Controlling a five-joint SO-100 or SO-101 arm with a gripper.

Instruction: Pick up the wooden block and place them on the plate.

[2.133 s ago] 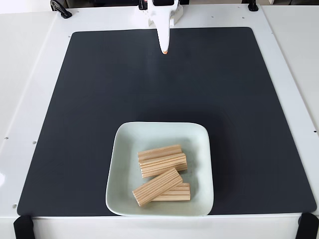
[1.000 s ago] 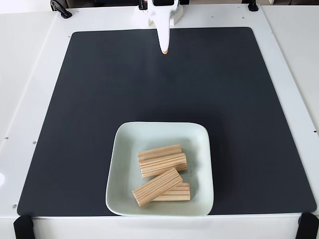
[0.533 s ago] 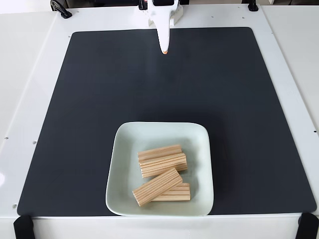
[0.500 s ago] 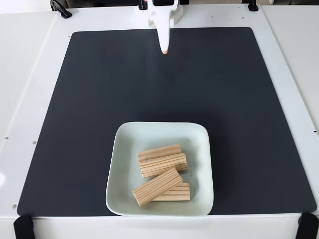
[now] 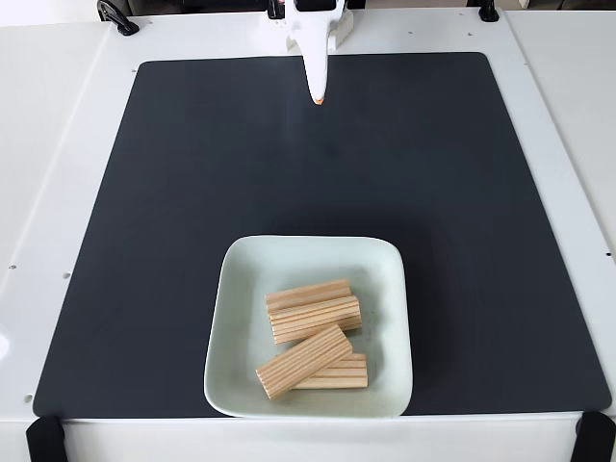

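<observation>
In the fixed view, the pale mint-green plate (image 5: 245,318) sits near the front edge of the black mat. Several grooved wooden blocks lie inside it: one (image 5: 308,294) at the back, one (image 5: 316,319) against it, a slanted one (image 5: 302,361) resting on a fourth (image 5: 346,375) at the front right. My white gripper (image 5: 319,98) hangs at the far edge of the mat, well away from the plate. Its fingers are together in a single point with an orange tip, and nothing is held.
A black mat (image 5: 192,192) covers most of the white table (image 5: 58,144). Black clamps sit at the front corners (image 5: 43,438) and near the far left edge (image 5: 115,17).
</observation>
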